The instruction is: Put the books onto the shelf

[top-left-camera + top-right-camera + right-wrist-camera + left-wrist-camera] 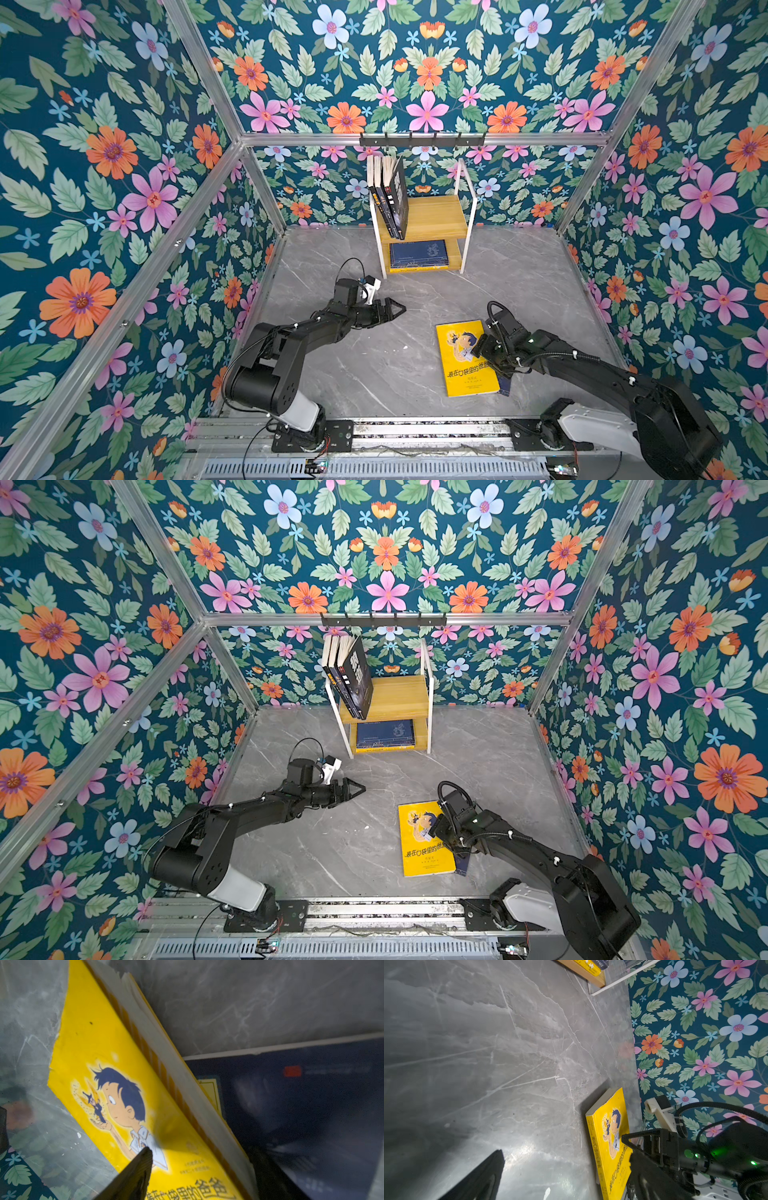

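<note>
Straddling the edge of the yellow book (461, 374), right gripper (201, 1159), grip unclear, left gripper (395, 309) open

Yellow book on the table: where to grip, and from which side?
Take the yellow book by its long page edge, coming in from the right with the right pincer, one finger over the cover and one under. That edge seems to ride up on the navy book beneath, leaving a gap; the spine side lies flat on the table.
</note>
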Motion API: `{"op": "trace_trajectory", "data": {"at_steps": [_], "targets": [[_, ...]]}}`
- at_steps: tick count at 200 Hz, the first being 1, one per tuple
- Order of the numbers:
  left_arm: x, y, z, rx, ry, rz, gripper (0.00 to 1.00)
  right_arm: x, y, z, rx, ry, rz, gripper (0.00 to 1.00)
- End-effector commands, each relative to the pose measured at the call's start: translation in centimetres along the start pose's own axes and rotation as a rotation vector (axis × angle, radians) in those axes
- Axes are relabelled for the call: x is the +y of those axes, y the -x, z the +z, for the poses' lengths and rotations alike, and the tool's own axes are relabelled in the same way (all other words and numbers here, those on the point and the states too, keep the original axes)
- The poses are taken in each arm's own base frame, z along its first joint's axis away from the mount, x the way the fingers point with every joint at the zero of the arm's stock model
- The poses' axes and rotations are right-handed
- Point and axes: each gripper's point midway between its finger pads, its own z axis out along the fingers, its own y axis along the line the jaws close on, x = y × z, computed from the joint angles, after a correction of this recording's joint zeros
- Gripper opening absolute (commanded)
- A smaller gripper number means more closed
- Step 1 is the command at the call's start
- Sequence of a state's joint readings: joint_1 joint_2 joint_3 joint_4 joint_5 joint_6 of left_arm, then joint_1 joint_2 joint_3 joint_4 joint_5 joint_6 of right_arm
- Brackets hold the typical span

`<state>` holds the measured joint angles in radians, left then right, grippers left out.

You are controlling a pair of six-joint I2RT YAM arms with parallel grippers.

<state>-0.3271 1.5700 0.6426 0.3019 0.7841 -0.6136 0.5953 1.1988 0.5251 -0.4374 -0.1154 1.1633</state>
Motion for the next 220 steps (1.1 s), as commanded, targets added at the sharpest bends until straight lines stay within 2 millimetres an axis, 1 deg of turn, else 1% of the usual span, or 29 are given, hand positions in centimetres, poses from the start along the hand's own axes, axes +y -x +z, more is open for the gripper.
{"op": "trace_trajectory", "data": {"at_steps": [1, 12, 33, 43, 68, 91, 110, 124, 135, 159, 180, 191, 193, 195, 209, 220], "targets": [[0.4, 0.8, 0.4, -0.025, 0.01, -0.028, 0.95, 1.4, -0.3, 1.2, 0.009, 0.059, 0.035, 0.73], [0.7, 0.5, 0.7, -0.012, 0.015, -0.038, 0.93, 2.0, -0.4, 1.6, 0.008, 0.065, 0.02, 0.72], [1.0, 0.5, 1.2, 0.007, 0.013, -0.057, 0.88, 2.8, -0.8, 2.7, 0.042, 0.049, 0.006, 0.72], [1.3, 0.2, 1.4, 0.019, 0.022, -0.067, 0.88, 3.3, -1.0, 3.2, 0.056, 0.045, 0.002, 0.72], [2.1, -0.1, 1.8, 0.036, 0.043, -0.09, 0.87, 5.2, -1.5, 4.0, 0.074, 0.067, -0.035, 0.71], [1.9, -0.3, 2.2, 0.054, 0.033, -0.095, 0.84, 6.8, -2.0, 4.5, 0.091, 0.079, -0.052, 0.69], [2.1, -0.5, 2.5, 0.069, 0.029, -0.1, 0.8, 8.5, -2.6, 4.8, 0.11, 0.101, -0.081, 0.69], [2.1, -0.4, 2.6, 0.076, 0.026, -0.107, 0.78, 9.3, -2.6, 4.8, 0.115, 0.106, -0.1, 0.68], [1.8, -0.6, 2.7, 0.082, 0.02, -0.115, 0.77, 9.6, -2.3, 4.7, 0.105, 0.108, -0.099, 0.68], [1.8, -0.7, 2.5, 0.076, 0.02, -0.111, 0.77, 11.7, -2.2, 4.5, 0.1, 0.201, -0.084, 0.66], [1.9, -0.7, 2.7, 0.083, 0.022, -0.127, 0.77, 12.6, -2.5, 5.2, 0.129, 0.2, -0.091, 0.65], [2.0, -1.0, 2.7, 0.09, 0.02, -0.129, 0.77, 13.7, -2.9, 4.9, 0.137, 0.225, -0.111, 0.65], [2.0, -1.0, 2.7, 0.092, 0.019, -0.129, 0.76, 13.3, -3.1, 5.7, 0.147, 0.202, -0.11, 0.65], [2.0, -1.1, 2.7, 0.093, 0.019, -0.129, 0.76, 13.3, -3.1, 5.9, 0.149, 0.2, -0.112, 0.65], [1.9, -0.8, 2.6, 0.089, 0.02, -0.125, 0.74, 13.7, -3.4, 6.2, 0.162, 0.205, -0.119, 0.65], [1.5, -0.5, 2.5, 0.084, 0.012, -0.119, 0.73, 13.8, -3.3, 6.3, 0.158, 0.197, -0.123, 0.65]]}}
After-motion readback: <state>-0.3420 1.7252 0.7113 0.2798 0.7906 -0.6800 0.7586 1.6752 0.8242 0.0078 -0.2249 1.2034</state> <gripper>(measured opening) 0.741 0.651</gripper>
